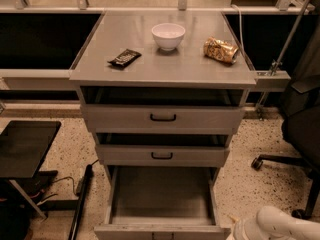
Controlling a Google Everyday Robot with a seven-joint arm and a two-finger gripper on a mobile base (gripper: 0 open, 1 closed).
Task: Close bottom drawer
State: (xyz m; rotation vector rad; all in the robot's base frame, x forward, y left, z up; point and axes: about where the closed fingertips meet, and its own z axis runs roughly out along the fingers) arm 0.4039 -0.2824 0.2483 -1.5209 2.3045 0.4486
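bottom drawer [161,194] pulled well out, near and low, under the two upper drawers [162,118] | tool [241,229] at near right, just beside its front corner | its grip is open

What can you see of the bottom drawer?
The bottom drawer is the lowest of three, grey and metal-looking. It is pulled far out, level, showing a deep tray with straight walls; its front is mostly cut off by the picture's lower edge. Nothing visibly touches it. A white arm lies right of its front corner; the gripper is partly in view.
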